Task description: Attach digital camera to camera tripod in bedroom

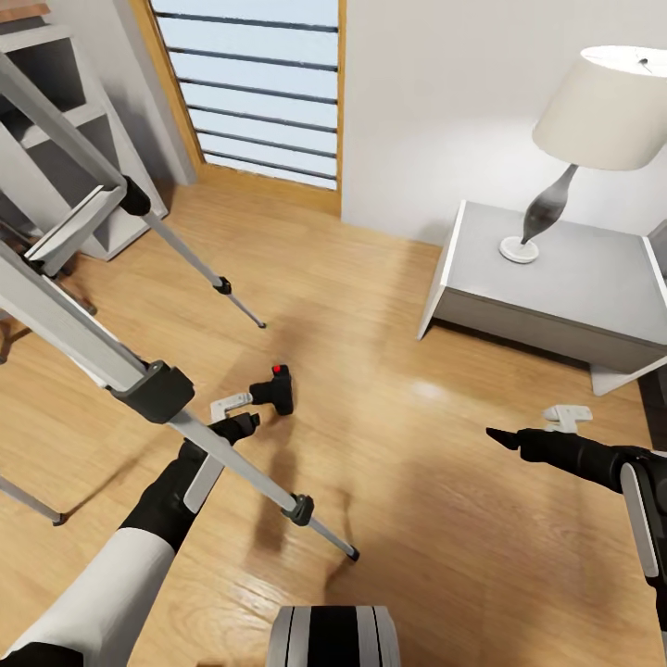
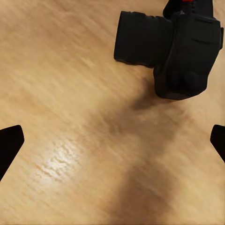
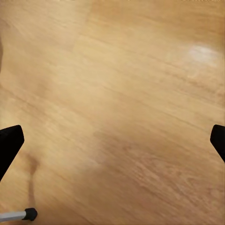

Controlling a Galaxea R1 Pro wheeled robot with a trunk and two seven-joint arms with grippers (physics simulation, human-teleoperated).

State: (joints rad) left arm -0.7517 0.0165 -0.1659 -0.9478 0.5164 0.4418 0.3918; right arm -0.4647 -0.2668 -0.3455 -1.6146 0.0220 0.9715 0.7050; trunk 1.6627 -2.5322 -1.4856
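The digital camera [image 1: 275, 389] is lying on the light wood floor [image 1: 417, 519], a small black body with its lens barrel sticking out sideways and a red button showing on top. The camera tripod [image 1: 157, 394] is standing over it, silver legs with black joints splaying across the floor. The left hand [image 1: 237, 414] is reaching low, just beside the camera, its fingers [image 2: 9, 145] spread apart with nothing between them. The right hand [image 1: 533, 434] is hovering well apart to the right, near the grey nightstand [image 1: 556, 287] carrying a white lamp [image 1: 584, 130], fingers likewise apart.
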